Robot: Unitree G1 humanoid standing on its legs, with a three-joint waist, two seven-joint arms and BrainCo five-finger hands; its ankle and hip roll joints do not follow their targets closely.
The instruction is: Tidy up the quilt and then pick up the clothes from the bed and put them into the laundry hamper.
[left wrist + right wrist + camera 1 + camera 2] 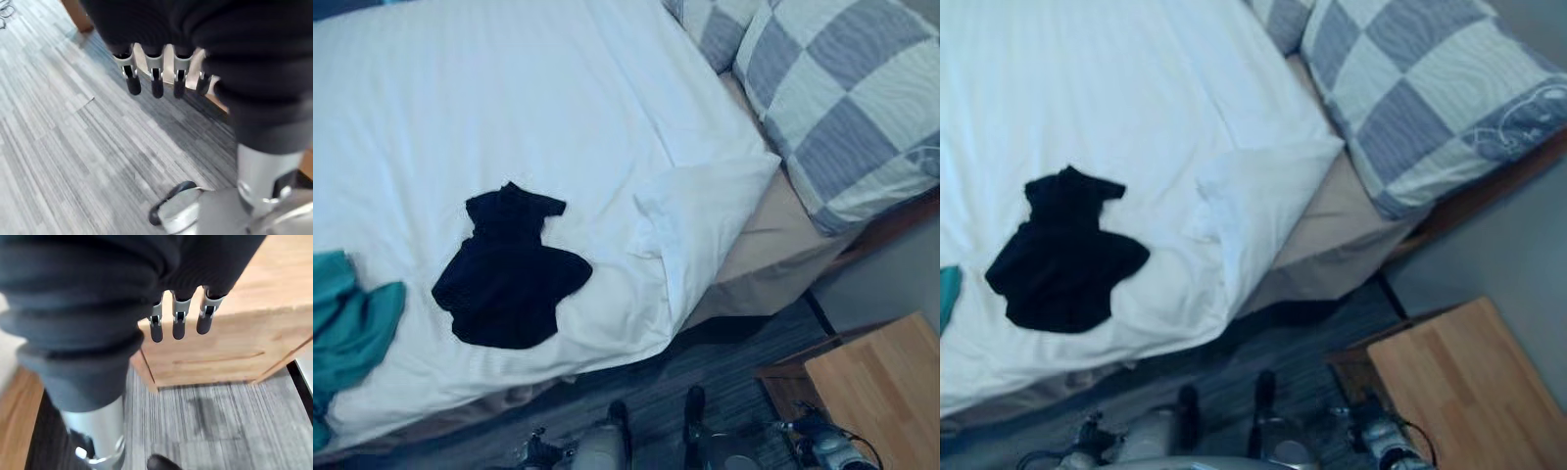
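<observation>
We see the white quilt [509, 108] spread over the bed, its near corner [705, 211] folded back on itself so the tan sheet [773, 235] shows beside it. A crumpled black garment [504, 269] lies on the quilt near the bed's edge, and a teal garment [347, 328] lies close beside it. Two blue-and-white checked pillows [847, 103] sit at the head of the bed.

Our left hand [154, 78] hangs relaxed and empty, fingers straight, over the grey striped carpet [63, 147], well below and apart from both garments. Our right hand [178, 318] hangs the same way, holding nothing, just in front of the light wooden nightstand [234, 328].
</observation>
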